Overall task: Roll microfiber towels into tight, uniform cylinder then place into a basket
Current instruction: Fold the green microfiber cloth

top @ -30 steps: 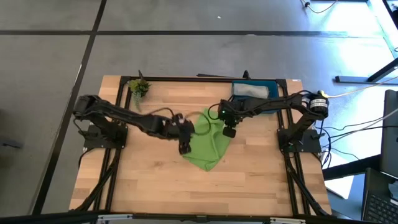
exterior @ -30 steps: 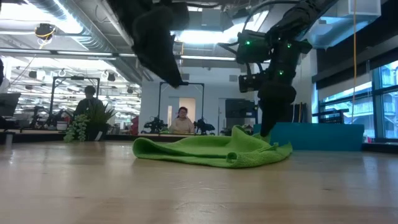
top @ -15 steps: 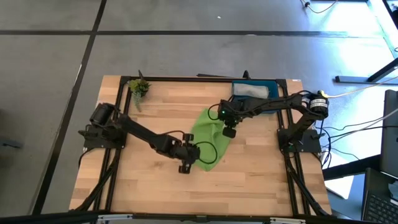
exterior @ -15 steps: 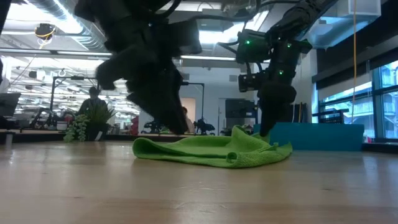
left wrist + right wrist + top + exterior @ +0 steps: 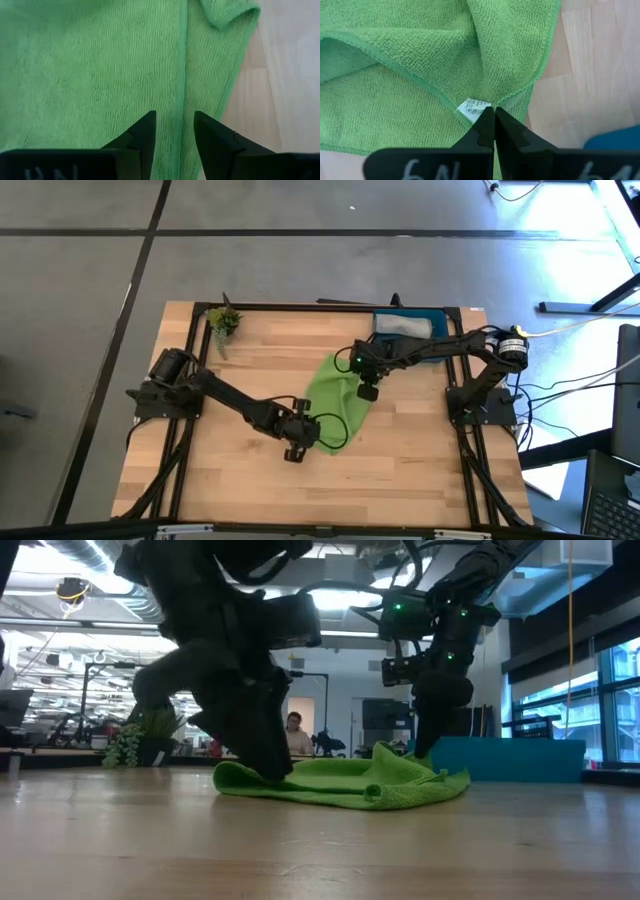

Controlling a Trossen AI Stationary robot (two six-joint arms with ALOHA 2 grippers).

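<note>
The green towel (image 5: 335, 402) lies spread and a bit crumpled in the middle of the desk (image 5: 420, 470). It looks soft, light and floppy, so it will bend and bunch up, not slide stiffly. The right hand (image 5: 493, 117) is pinched shut on the towel's far edge, right by the little white tag (image 5: 474, 108). The left hand (image 5: 174, 131) is low over the near edge with its fingers apart, one on each side of the hem. That thin hem looks like a good place to grab. The grey towel (image 5: 407, 326) rests in the basket (image 5: 440, 315).
</note>
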